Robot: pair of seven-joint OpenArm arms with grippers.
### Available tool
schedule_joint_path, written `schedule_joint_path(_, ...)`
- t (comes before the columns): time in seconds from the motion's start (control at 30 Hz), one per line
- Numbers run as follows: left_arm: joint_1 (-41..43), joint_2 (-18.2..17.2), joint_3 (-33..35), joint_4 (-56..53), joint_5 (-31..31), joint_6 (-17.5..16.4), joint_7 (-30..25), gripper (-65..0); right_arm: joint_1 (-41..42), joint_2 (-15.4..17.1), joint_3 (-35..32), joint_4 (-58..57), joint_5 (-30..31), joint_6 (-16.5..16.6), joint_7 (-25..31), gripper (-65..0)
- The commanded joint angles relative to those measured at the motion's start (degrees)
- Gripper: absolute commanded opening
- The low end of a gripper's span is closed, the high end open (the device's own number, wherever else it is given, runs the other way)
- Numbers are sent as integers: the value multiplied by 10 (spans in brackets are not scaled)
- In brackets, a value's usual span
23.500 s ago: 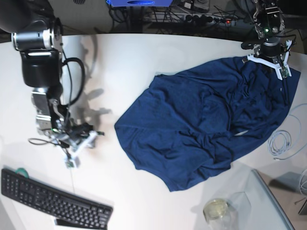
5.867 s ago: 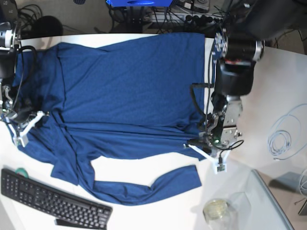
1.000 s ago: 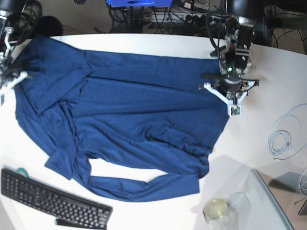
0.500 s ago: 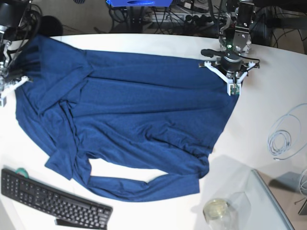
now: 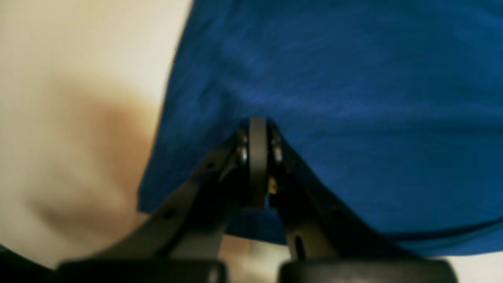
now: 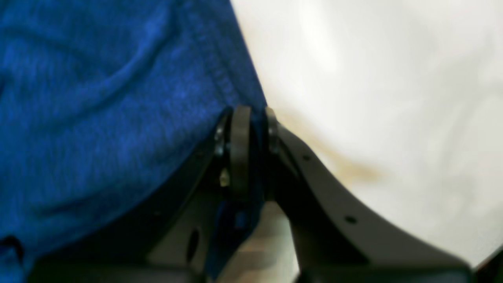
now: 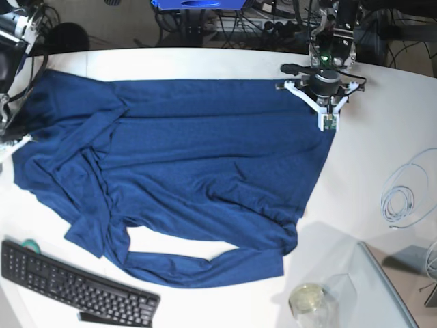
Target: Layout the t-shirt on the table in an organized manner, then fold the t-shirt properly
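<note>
my left hand (image 5: 257, 165) shut on top of t-shirt (image 7: 191, 164) near corner, far side | my right hand (image 6: 247, 149) pinching its edge at opposite corner | t-shirt spread across table (image 7: 382, 123), keyboard (image 7: 75, 283) near front

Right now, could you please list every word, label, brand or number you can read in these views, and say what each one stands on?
None can be read.
t-shirt: plain dark blue, no print or label showing.
keyboard: key legends are too small to read.
left gripper and right gripper: no markings legible; both wrist views are blurred.
table: bare white, no text.
</note>
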Motion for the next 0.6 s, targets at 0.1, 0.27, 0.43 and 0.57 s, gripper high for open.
schedule_joint_path(0.1,-17,-3,-3,58,6,6,25,-650,-37,0,2,130,2,-1,-37,-599)
schedule_joint_path(0.27,-106,0,4,33,6,6,36,-650,-62,-26,-4,217,2,1,-43,-596)
schedule_joint_path(0.43,-225,37,5,-109,6,3,33,-650,4,-18,-77,122,2,1,-33,-596)
schedule_joint_path(0.57,-288,65,6,-213,10,3,32,-650,63,-16,-91,14,0,-2,2,-599)
